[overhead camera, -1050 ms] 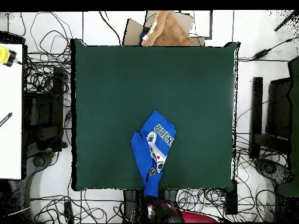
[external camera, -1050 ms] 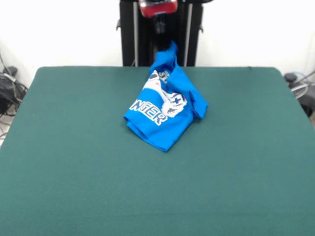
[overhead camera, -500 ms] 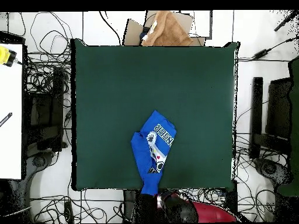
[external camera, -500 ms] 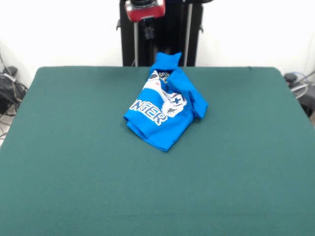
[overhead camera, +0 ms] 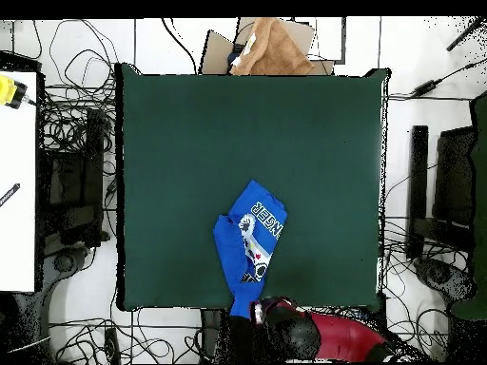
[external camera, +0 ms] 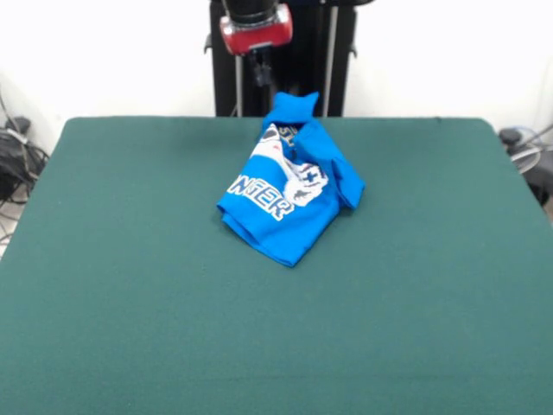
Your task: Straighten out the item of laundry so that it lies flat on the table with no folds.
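On the surface – the shirt lies bunched
Soft, limp; I'd pinch its far tip – jaws' state I cannot tell

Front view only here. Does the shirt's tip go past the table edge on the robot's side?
Observer: Overhead, the shirt narrows to a tip that reaches that edge of the table, perhaps just over it.
Operator: Where's the arm?
Observer: Off the table. The red arm runs alongside that edge, with the tool end beside the tip.
Operator: Anything else nearby?
Observer: A brown cloth-like thing lies beyond the opposite edge.
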Tool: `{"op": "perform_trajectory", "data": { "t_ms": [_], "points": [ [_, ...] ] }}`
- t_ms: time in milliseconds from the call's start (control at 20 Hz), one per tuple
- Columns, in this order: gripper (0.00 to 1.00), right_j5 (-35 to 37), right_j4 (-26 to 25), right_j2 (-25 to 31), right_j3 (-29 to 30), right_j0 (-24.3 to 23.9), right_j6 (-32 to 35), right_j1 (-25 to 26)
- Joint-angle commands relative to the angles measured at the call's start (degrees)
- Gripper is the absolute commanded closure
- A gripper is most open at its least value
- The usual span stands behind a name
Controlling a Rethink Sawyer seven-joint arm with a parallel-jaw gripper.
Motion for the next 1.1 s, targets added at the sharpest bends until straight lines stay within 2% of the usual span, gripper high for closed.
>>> {"op": "perform_trajectory", "data": {
  "t_ms": [50, 200, 350, 450, 650, 800, 850, 1100],
  "points": [
    [1.0, -5.08, -0.48, 4.41, -14.52, 7.47, 6.2, 8.5],
    [1.0, 2.23, 2.68, 8.22, -15.97, 6.47, 4.04, 6.51],
    [1.0, 9.82, 6.5, 9.77, -17.02, 8.01, 3.51, 2.0],
    [1.0, 12.22, 7.94, 10.74, -18.58, 8.94, 3.22, 0.6],
    [1.0, 14.45, 8.64, 10.86, -25.93, 11.37, 2.4, 4.47],
    [1.0, 14.59, 7.96, 9.01, -30.14, 14.67, 3.88, 5.16],
    [0.0, 14.94, 7.95, 8.49, -31.54, 15.63, 4.6, 5.5],
    [0.0, 17.31, 8.66, 7.28, -36.04, 18.03, 5.24, 6.57]
  ]
}}
